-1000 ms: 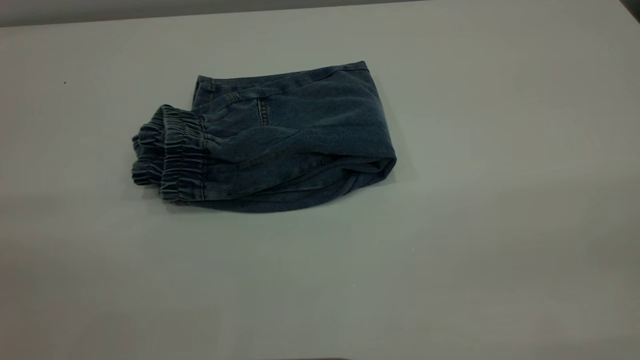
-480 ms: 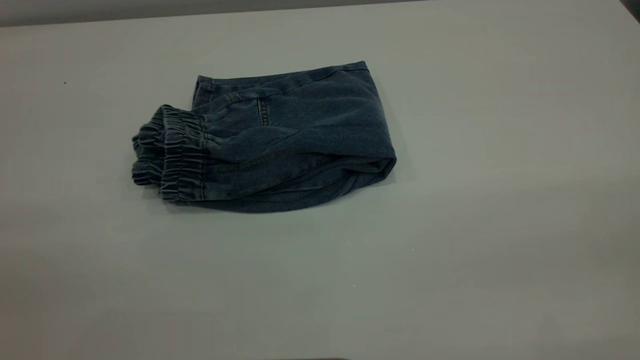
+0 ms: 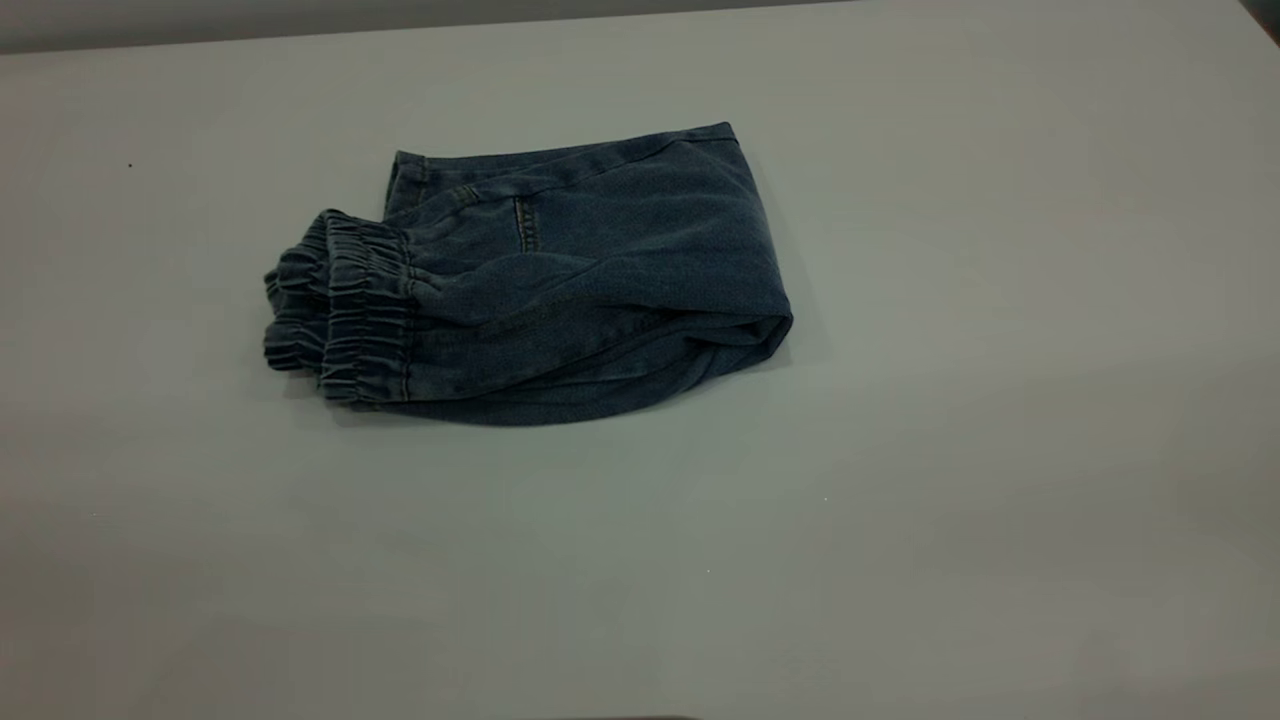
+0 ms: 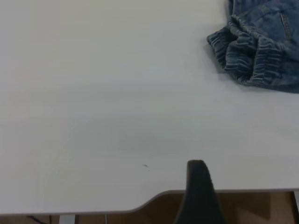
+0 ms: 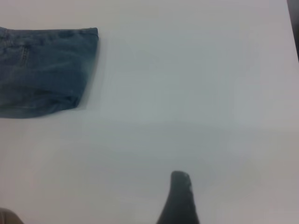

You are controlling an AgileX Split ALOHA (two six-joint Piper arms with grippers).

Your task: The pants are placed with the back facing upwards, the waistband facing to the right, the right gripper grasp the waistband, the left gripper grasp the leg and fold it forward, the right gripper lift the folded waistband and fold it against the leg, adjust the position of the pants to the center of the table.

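Folded denim pants (image 3: 560, 280), ruched waistband (image 3: 345, 305), smooth table (image 3: 1000, 400).

Grey wall strip (image 3: 300, 20), brown floor (image 4: 252, 207)

Pale grey band (image 3: 300, 18) runs along far edge of exterior view, darker than tabletop, nature unclear. Dark corner patch (image 3: 1265, 15) at far right. Left wrist view shows brown wood-toned floor (image 4: 252, 207) below near edge, where edge steps in curved notch (image 4: 149, 201). Right wrist view shows dark strip (image 5: 294, 23) beyond one side edge and brownish patch (image 5: 7, 217) at frame corner. Light even, diffuse, soft shadows only; no windows visible.
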